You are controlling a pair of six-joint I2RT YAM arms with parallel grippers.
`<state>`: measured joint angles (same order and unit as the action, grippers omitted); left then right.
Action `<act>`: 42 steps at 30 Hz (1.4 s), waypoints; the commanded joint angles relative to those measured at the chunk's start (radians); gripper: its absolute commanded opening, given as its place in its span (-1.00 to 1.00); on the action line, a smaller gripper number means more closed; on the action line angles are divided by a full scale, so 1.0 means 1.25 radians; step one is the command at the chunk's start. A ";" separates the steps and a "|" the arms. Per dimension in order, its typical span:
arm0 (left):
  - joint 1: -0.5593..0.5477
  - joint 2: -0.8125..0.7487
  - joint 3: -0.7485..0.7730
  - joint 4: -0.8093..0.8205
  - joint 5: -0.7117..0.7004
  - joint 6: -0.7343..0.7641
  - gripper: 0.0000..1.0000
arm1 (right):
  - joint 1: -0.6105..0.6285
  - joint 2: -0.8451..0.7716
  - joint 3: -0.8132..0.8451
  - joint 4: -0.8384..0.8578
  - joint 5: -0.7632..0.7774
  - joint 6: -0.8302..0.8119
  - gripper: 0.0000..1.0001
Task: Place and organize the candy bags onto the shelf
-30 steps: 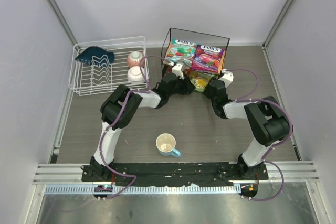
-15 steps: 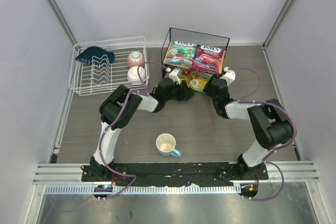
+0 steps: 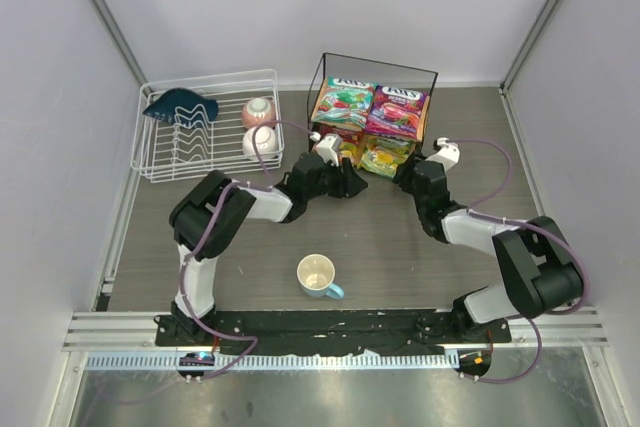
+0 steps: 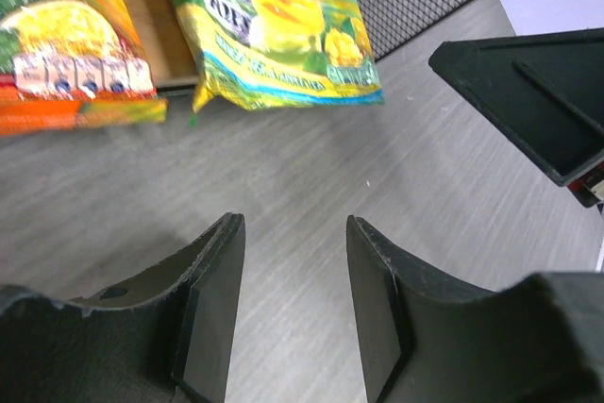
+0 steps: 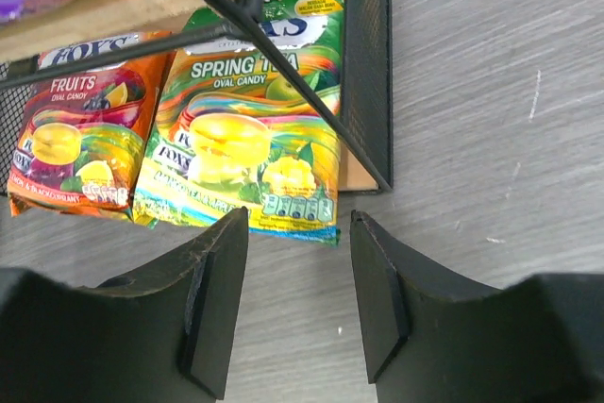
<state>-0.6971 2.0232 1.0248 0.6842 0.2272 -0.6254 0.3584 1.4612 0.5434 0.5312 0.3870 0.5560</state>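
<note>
The shelf point(image 3: 325, 72) stands at the back centre. Its top board carries a teal-green candy bag point(image 3: 343, 99) and a purple one point(image 3: 397, 110). On the lower board lie an orange-red bag point(image 5: 80, 139) and a yellow-green bag point(image 5: 245, 139), their near ends hanging over the board's front edge. My left gripper point(image 3: 350, 184) is open and empty just in front of the shelf; its wrist view has the yellow-green bag point(image 4: 283, 25) ahead of the open gripper point(image 4: 293, 233). My right gripper point(image 3: 405, 175) hovers open and empty beside it, its gap point(image 5: 297, 233) over bare table.
A white wire dish rack point(image 3: 160, 159) at the back left holds a dark blue item point(image 3: 180, 105) and two bowls point(image 3: 258, 125). A white mug point(image 3: 318, 275) with a blue handle stands near the front centre. The shelf's mesh side panel point(image 5: 368, 73) is close to my right fingers.
The left gripper has drawn back from the shelf's lower tier toward the near side, the right one has risen a little, and their jaws have widened. The orange-red and yellow-green bags stay on the lower board.
</note>
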 commanded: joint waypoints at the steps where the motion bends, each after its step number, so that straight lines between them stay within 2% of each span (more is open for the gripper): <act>1: -0.028 -0.077 -0.051 0.033 -0.018 -0.002 0.02 | -0.002 -0.080 -0.049 -0.004 -0.006 0.013 0.07; 6: -0.057 -0.131 -0.112 0.032 -0.033 -0.004 0.04 | -0.002 -0.176 -0.100 -0.036 -0.015 0.023 0.07; 12: -0.071 -0.259 -0.196 -0.007 -0.070 0.002 0.14 | -0.002 -0.261 -0.141 -0.108 -0.068 0.029 0.07; 16: -0.069 -0.389 -0.249 -0.119 -0.128 0.045 0.22 | -0.002 -0.320 -0.151 -0.186 -0.106 0.029 0.07; 20: -0.068 -0.561 -0.301 -0.233 -0.261 0.077 0.38 | -0.001 -0.418 -0.172 -0.274 -0.111 0.035 0.07; 27: -0.063 -0.810 -0.405 -0.428 -0.413 0.086 0.56 | -0.001 -0.516 -0.216 -0.393 -0.152 0.062 0.09; 28: -0.063 -0.837 -0.415 -0.445 -0.426 0.086 0.59 | -0.001 -0.523 -0.225 -0.397 -0.177 0.074 0.18; 33: -0.063 -0.982 -0.470 -0.557 -0.486 0.072 0.71 | -0.001 -0.572 -0.253 -0.416 -0.210 0.123 0.27; 34: -0.063 -1.001 -0.477 -0.578 -0.502 0.057 0.79 | -0.002 -0.580 -0.254 -0.419 -0.209 0.133 0.28; 36: -0.063 -1.033 -0.496 -0.626 -0.519 0.041 0.97 | -0.001 -0.591 -0.259 -0.419 -0.214 0.150 0.46; 38: -0.062 -1.082 -0.504 -0.658 -0.539 0.019 1.00 | -0.001 -0.607 -0.264 -0.453 -0.209 0.158 0.59; 42: -0.063 -1.162 -0.518 -0.753 -0.566 -0.004 0.99 | -0.001 -0.641 -0.269 -0.498 -0.197 0.161 0.71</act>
<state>-0.7784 0.6529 0.3836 -0.1158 -0.4026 -0.5884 0.3584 0.7002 0.2165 -0.0410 0.1364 0.7288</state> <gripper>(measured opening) 0.995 0.841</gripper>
